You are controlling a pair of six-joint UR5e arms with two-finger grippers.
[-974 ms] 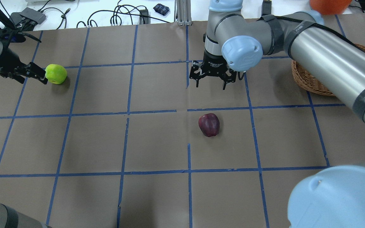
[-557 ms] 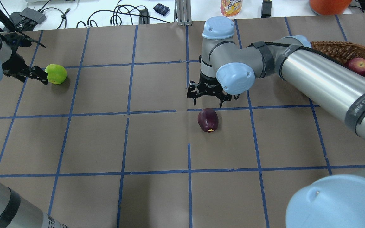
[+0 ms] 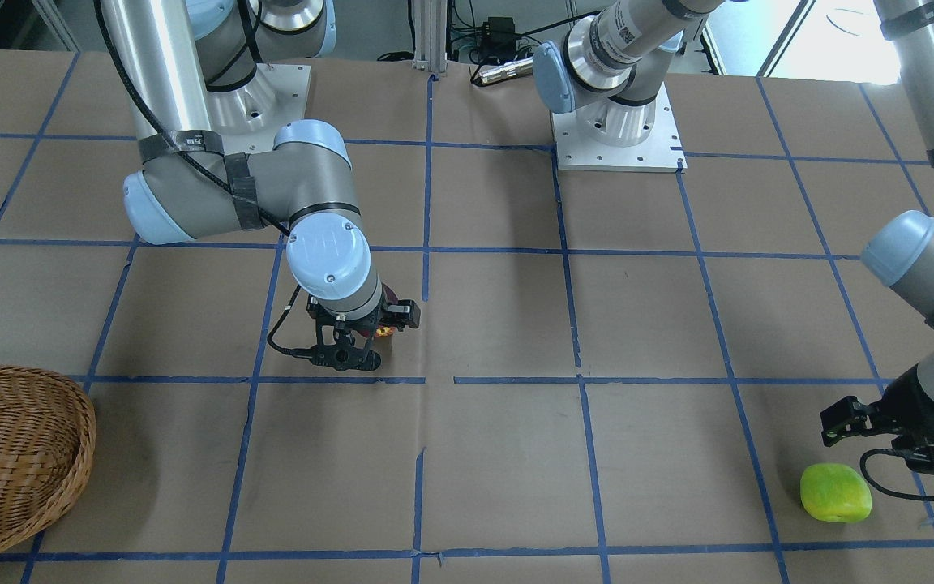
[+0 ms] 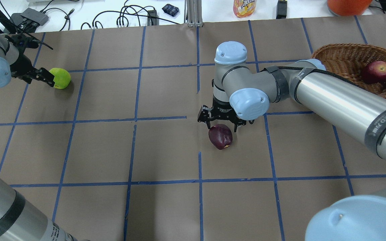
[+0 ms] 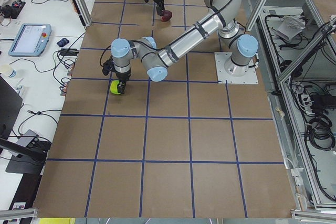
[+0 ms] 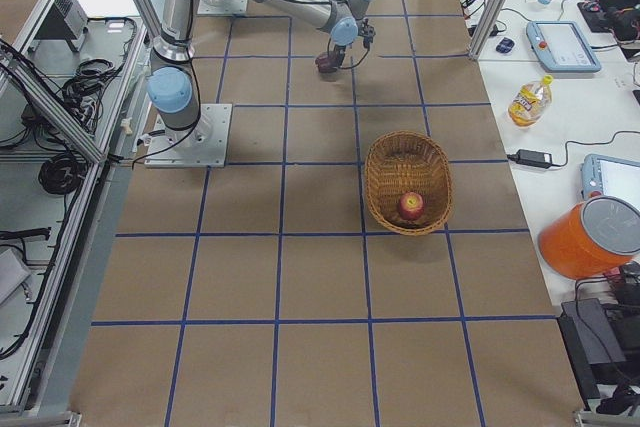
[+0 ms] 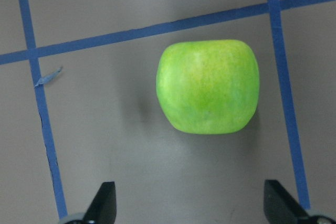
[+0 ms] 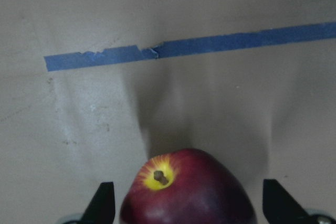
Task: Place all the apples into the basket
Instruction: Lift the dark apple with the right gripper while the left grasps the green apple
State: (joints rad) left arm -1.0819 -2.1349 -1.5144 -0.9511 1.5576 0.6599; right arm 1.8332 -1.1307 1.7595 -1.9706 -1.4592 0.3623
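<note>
A dark maroon apple [image 4: 220, 136] lies near the table's middle, its stem dimple [image 8: 157, 176] facing the camera in the right wrist view. My right gripper [image 4: 221, 127] hangs open just above it, one finger [image 8: 104, 200] on each side of the maroon apple [image 8: 189, 192]. The yellow-green apple [image 4: 60, 78] rests at the far left. My left gripper [image 4: 44, 76] is open beside it, and in the left wrist view the green apple [image 7: 208, 93] sits ahead of the fingertips, not between them. A red apple [image 4: 375, 71] lies inside the wicker basket [image 4: 340, 57] at the far right.
A juice bottle [image 4: 245, 7], an orange container [image 4: 347, 6] and cables [image 4: 129, 16] lie beyond the table's far edge. The arms' base plates [image 3: 617, 138] are bolted near the robot side. Blue tape lines grid the brown table cover.
My right gripper has come nearer and lower, from the far side of the maroon apple to over it, and the arm has uncovered the basket. The maroon apple turned slightly. My left gripper edged closer to the green apple.
</note>
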